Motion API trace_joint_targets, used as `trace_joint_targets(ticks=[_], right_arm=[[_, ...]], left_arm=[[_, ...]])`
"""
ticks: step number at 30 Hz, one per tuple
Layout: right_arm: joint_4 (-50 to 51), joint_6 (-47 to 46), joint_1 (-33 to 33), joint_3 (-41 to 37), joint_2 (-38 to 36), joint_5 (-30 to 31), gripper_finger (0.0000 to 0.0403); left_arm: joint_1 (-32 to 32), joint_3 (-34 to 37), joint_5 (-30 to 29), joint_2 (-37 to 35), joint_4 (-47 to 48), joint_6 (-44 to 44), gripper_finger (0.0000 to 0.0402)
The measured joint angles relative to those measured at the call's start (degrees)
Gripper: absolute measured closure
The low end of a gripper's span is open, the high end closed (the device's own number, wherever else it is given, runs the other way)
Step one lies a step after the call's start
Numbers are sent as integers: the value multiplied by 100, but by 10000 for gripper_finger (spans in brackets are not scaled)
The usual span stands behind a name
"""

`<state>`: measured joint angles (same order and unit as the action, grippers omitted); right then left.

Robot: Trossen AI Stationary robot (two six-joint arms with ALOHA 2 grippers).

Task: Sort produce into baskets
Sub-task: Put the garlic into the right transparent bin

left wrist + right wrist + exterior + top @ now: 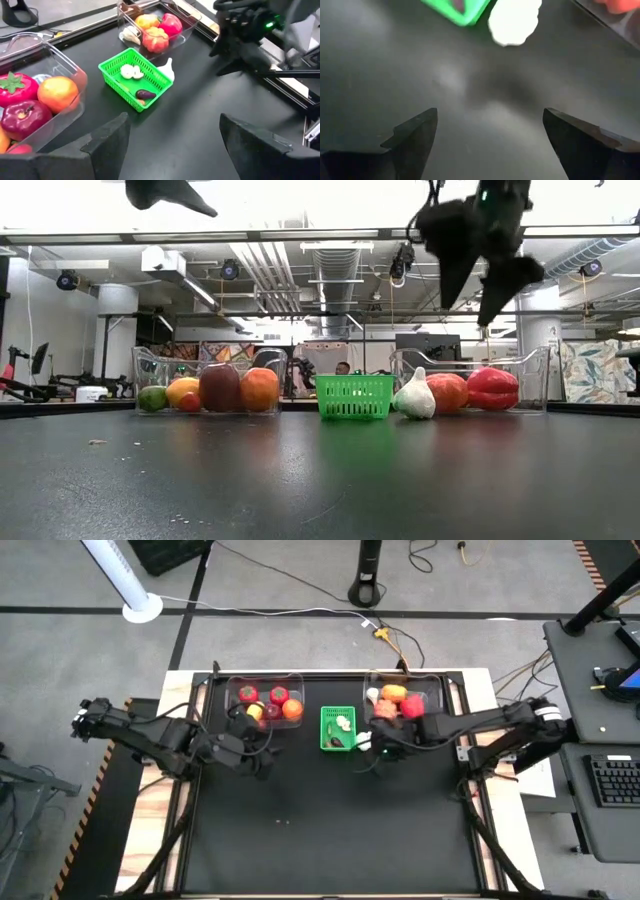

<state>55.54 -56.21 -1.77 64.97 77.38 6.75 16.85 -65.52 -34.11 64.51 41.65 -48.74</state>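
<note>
The left clear bin [265,703] holds red, orange and yellow fruits, among them an orange [57,92] and a dark red apple [25,117]. The green basket [337,729] holds white pieces [130,71] and a small purple eggplant [145,93]. The right clear bin [402,700] holds an orange piece [156,39] and a red pepper [171,24]. A white garlic [167,67] rests on the table between basket and right bin; it also shows in the low view [415,395]. My left gripper [172,135] is open and empty, in front of the left bin. My right gripper [478,280] is open, above the table near the garlic [515,22].
The black table top [330,830] stretches bare toward the near edge in front of both grippers. Small crumbs [95,442] lie on it. Cables [385,635] and a stand's foot [367,590] are on the floor beyond the far edge.
</note>
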Motion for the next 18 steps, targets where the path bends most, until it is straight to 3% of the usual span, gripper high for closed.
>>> trace_joint_targets(ticks=[5,10,18], right_arm=[[-1252,-964,238,-923,-216,376,51],[-1910,-1280,414,-1356,-227,1099,59],[-2338,-1325,576,-1637,-195,1169,84]], left_arm=[[-3,0,-147,0,0,9,114],[-3,0,-153,0,15,14,114],[-7,0,-268,2,98,18,114]])
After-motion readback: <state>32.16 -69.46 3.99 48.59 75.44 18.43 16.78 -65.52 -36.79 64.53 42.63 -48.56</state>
